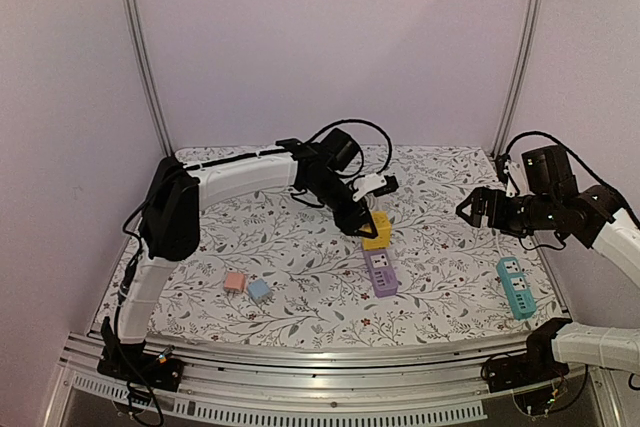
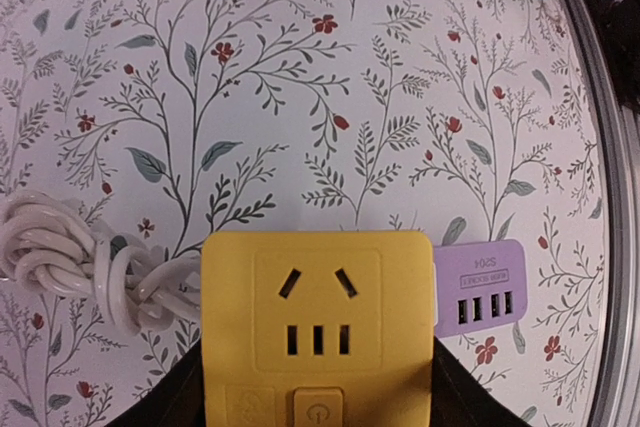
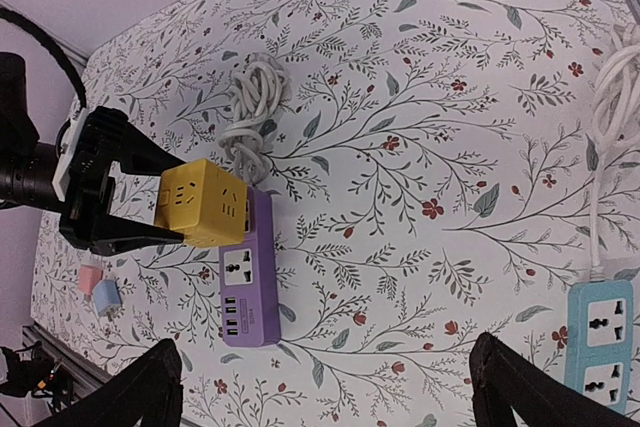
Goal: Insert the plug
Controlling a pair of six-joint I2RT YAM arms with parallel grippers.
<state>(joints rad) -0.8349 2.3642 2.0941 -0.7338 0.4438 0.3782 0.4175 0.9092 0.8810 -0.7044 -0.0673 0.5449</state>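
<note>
My left gripper [image 1: 366,223] is shut on a yellow cube socket [image 1: 377,232], its dark fingers [image 2: 165,402] on both sides of the cube [image 2: 317,327]. The cube sits at the far end of a purple power strip [image 1: 380,273], over or on its end socket; I cannot tell whether it is seated. The right wrist view shows the cube [image 3: 203,203] against the strip [image 3: 245,282]. My right gripper [image 1: 470,209] is open and empty, raised at the right; its fingers [image 3: 150,387] stand wide apart.
A teal power strip [image 1: 515,287] lies at the right with a white cord [image 3: 615,97]. A coiled white cable [image 3: 250,107] lies behind the yellow cube. A pink plug [image 1: 234,282] and a blue plug [image 1: 259,290] sit at the front left.
</note>
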